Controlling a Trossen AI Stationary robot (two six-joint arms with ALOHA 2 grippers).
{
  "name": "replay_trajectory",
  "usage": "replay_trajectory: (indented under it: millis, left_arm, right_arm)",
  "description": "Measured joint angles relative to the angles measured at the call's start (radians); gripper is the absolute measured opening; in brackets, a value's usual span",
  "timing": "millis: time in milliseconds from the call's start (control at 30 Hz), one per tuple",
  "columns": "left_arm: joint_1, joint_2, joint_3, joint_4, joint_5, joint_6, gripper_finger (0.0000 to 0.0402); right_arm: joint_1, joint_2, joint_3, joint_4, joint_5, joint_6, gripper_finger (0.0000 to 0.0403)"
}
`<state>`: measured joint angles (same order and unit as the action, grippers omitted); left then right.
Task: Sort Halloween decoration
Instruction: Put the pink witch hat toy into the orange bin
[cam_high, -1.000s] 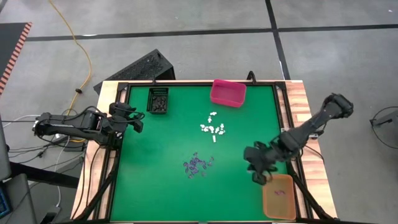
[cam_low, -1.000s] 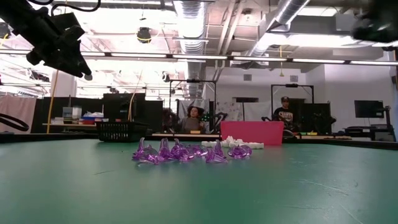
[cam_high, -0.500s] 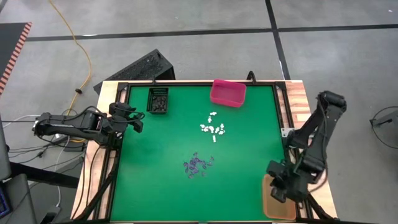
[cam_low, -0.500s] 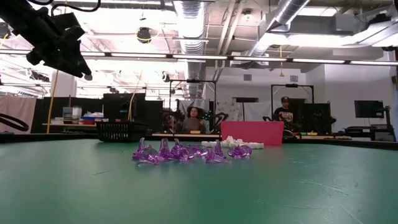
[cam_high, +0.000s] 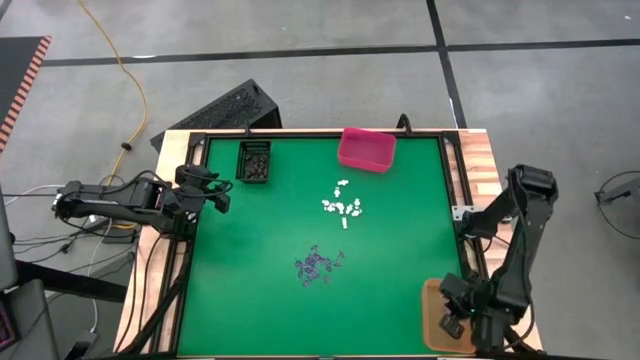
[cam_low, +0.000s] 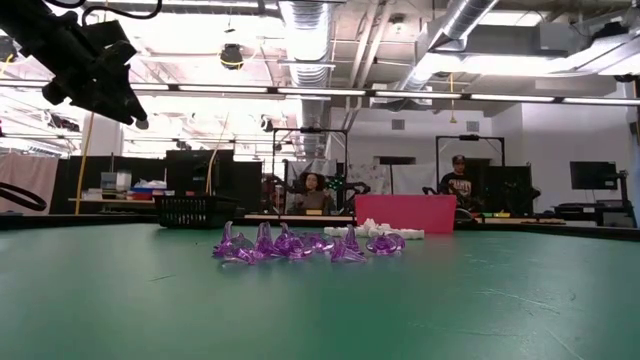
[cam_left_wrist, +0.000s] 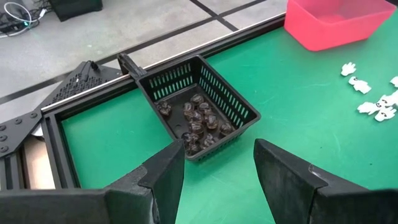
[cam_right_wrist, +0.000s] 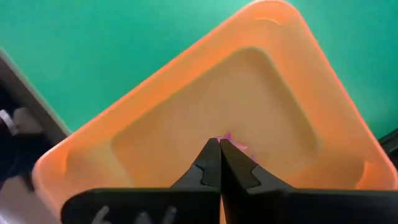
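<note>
The right gripper (cam_right_wrist: 219, 144) is held over the shallow orange plastic bin (cam_right_wrist: 155, 81), fingers pinched on a tiny purple trinket (cam_right_wrist: 229, 137), presumably for release there. Purple trinkets (cam_high: 318, 266) remain mid-table.

No lettering, label, brand, number or sign comes through legibly anywhere in these views. The pale scratch-like marks on the right gripper's (cam_right_wrist: 219, 146) own body, just behind its closed fingertips, are too blurred to read as characters. The orange bin (cam_right_wrist: 292, 74) directly under that pincer carries no print that shows, and the far room's screens and boards stay unreadable.
</note>
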<state>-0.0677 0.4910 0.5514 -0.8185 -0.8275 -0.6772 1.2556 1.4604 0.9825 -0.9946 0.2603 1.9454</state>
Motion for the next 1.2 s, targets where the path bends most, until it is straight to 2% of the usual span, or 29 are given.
replay_trajectory:
  millis: [100, 333, 767, 1000, 1200]
  left_arm:
    - [0.0, 0.0, 0.0, 0.0, 0.0, -0.008, 0.0183]
    - [0.0, 0.0, 0.0, 0.001, 0.001, -0.027, 0.0183]
    - [0.0, 0.0, 0.0, 0.001, 0.001, -0.046, 0.0183]
    - [0.0, 0.0, 0.0, 0.0, 0.001, -0.046, 0.0183]
    - [0.0, 0.0, 0.0, 0.0, 0.008, -0.05, 0.0183]
  right_arm:
    - [-0.001, 0.054, 0.0, 0.003, 0.032, 0.038, 0.0023]
    - [-0.002, 0.124, 0.0, 0.036, 0.034, 0.048, 0.0033]
    - [-0.015, 0.024, 0.0, 0.041, 0.038, -0.003, 0.0104]
    - [-0.075, -0.124, 0.0, 0.056, 0.181, -0.161, 0.0122]
    - [-0.276, -0.225, 0.0, 0.07, 0.333, -0.393, 0.0118]
